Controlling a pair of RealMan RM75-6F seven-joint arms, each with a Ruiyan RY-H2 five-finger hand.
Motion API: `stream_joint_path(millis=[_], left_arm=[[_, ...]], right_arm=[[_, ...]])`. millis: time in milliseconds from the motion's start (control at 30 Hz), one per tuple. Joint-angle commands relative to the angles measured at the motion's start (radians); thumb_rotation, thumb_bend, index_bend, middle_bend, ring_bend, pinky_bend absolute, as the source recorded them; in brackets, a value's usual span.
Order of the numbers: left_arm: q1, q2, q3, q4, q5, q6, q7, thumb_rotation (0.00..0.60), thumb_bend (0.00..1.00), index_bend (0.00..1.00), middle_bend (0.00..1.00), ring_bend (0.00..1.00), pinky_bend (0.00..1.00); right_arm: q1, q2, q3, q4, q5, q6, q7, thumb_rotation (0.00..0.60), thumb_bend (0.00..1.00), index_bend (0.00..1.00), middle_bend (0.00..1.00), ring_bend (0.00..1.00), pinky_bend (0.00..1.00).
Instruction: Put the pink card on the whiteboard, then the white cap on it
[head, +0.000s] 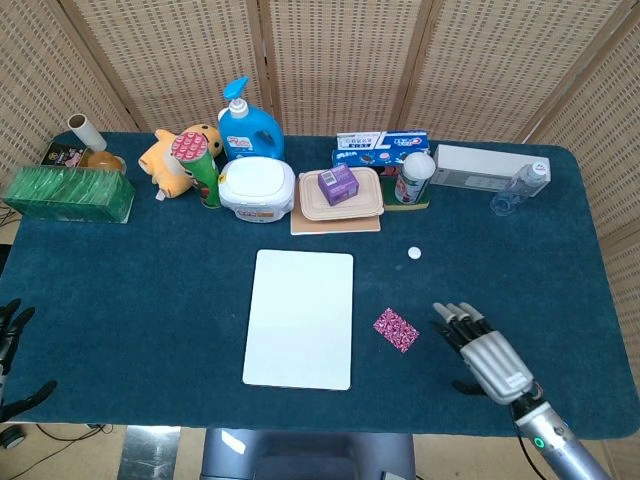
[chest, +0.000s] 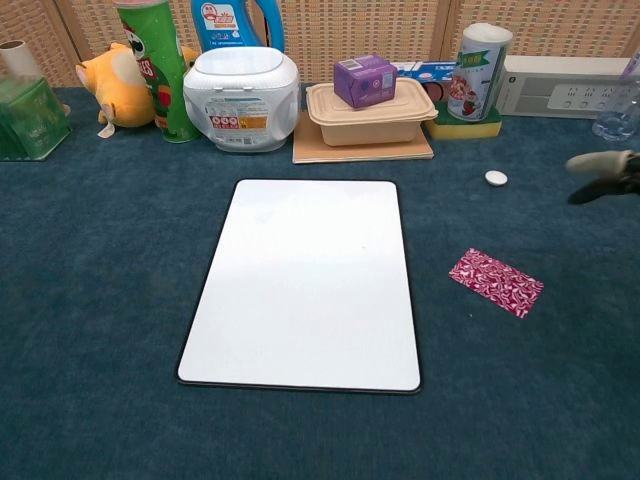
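The table (head: 130, 300) wears a matt, napped teal cloth; on it the whiteboard (head: 299, 318) is smooth and faintly glossy with a thin dark rim, while the card (head: 396, 329) looks like patterned pink paper or foil and the cap (head: 414, 253) like smooth white plastic. Along the far edge stand a glossy blue plastic bottle (head: 248, 125), a plush yellow toy (head: 175, 157) and a matt beige box (head: 341, 196). The right hand (head: 484, 357) shows ribbed silvery metal with dark fingers (head: 457, 322), and behind the table runs a woven cane screen (head: 330, 60) in wooden frames.

Head cam looks steeply down from high up, covering the whole surface (head: 130, 300); chest cam sits lower and nearer, facing far. Both share the whiteboard (head: 299, 318).
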Motion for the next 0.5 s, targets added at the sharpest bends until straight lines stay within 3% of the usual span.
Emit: stream_joint_path(millis=[33,500], left_arm=[[-0.003,0.002,0.000,-0.004,-0.003,-0.005,0.002,0.600,0.01,0.00,0.00,0.00,0.02],[-0.034,0.004,-0.019,-0.026,-0.064,-0.076,0.034,0.600,0.01,0.00,0.00,0.00,0.02]], right_arm=[[0.126,-0.010,-0.002,0.033,-0.057,-0.122,0.064,0.600,0.07,0.15,0.00,0.00,0.00],[0.355,-0.092,0.043,0.086,-0.016,-0.369,0.086,0.600,0.14,0.17,0.00,0.00,0.00]])
